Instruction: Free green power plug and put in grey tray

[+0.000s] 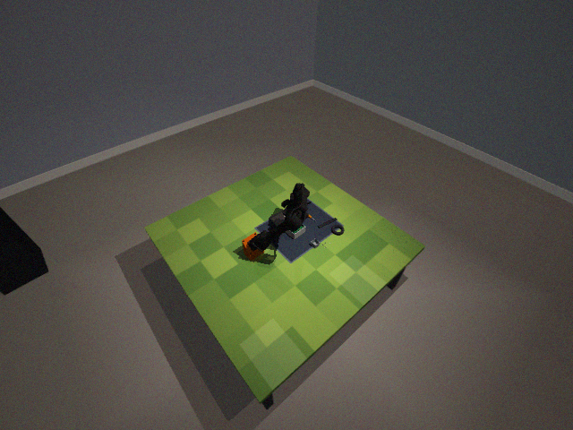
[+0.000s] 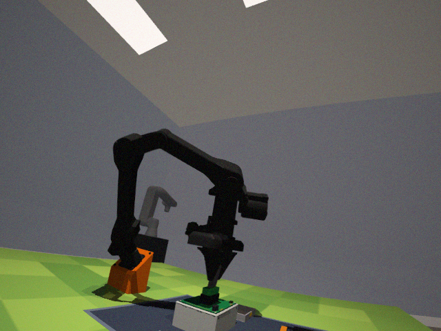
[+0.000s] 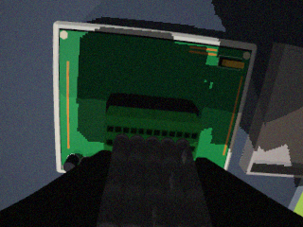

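Note:
The green power plug sits in the black socket on the green circuit board, which lies on a pale box. A thick bundle of dark cables rises from the plug. My gripper is shut on this bundle close above the plug's body, one finger on each side. The bundle hides part of the plug in the wrist view. The grey tray stands beside the board, on its right in the wrist view.
The board's box and the tray are on a dark blue mat. An orange-handled tool, a black bar and a black ring lie beyond them. My arm's orange base block stands on the green table.

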